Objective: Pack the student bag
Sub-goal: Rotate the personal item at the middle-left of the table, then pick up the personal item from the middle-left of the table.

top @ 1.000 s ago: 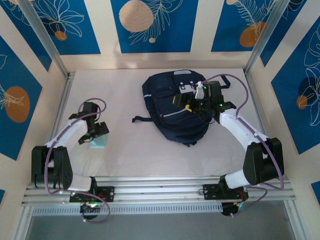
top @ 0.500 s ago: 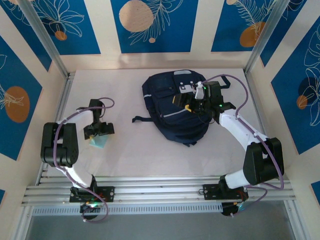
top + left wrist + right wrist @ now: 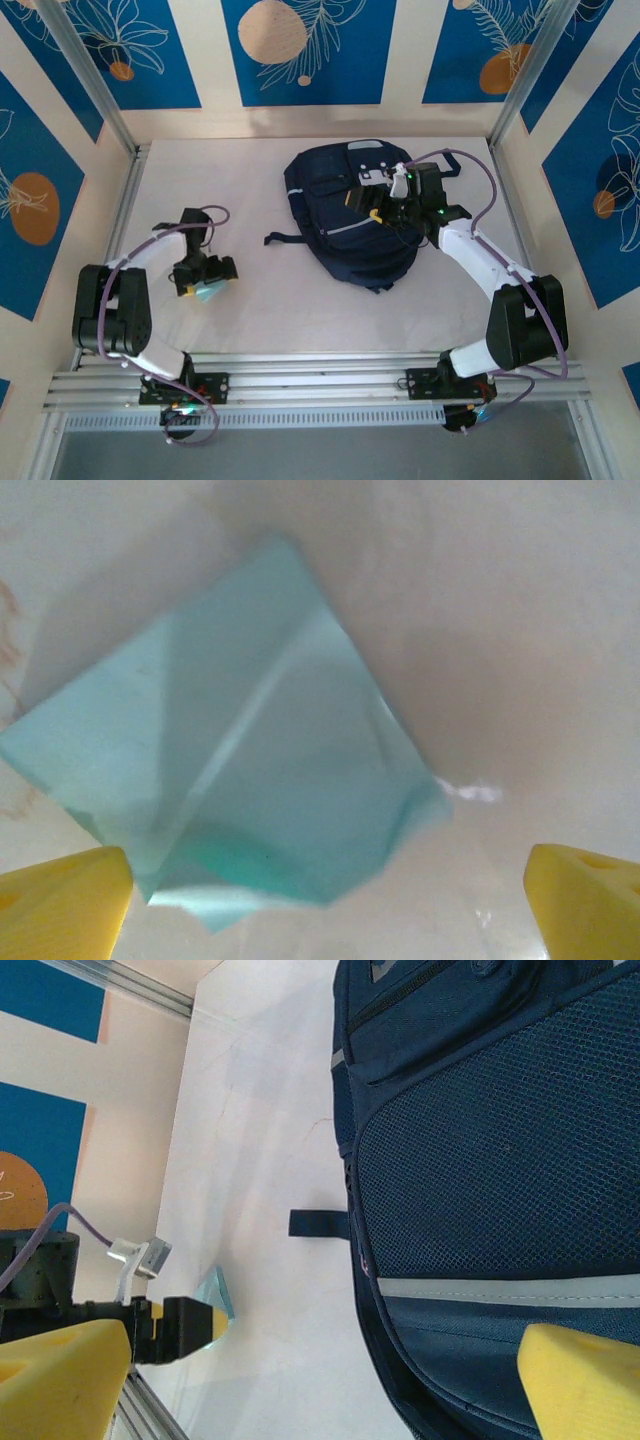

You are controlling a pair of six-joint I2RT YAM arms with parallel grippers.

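The student bag (image 3: 335, 225) is a dark navy backpack lying flat at the middle back of the table, with a pale stripe (image 3: 500, 1290) across its front. My right gripper (image 3: 364, 206) hovers open over the bag's upper right, and its yellow fingertips (image 3: 60, 1380) have nothing between them. A pale teal flat square item (image 3: 240, 770) lies on the table at the near left. My left gripper (image 3: 205, 278) hangs right over the teal item (image 3: 211, 290), open, one yellow fingertip (image 3: 60, 905) on each side of its near corner. From the right wrist view, the left gripper (image 3: 170, 1325) sits by the teal item (image 3: 216, 1303).
A black strap (image 3: 285, 238) sticks out of the bag's left side onto the white table (image 3: 260, 170). Metal rails (image 3: 320, 385) run along the near edge. Patterned blue walls and slanted metal posts (image 3: 120, 120) close in the sides and back.
The left arm has folded back, and its gripper slid right and nearer, turning to sit over the teal item. The right arm and the bag have not moved.
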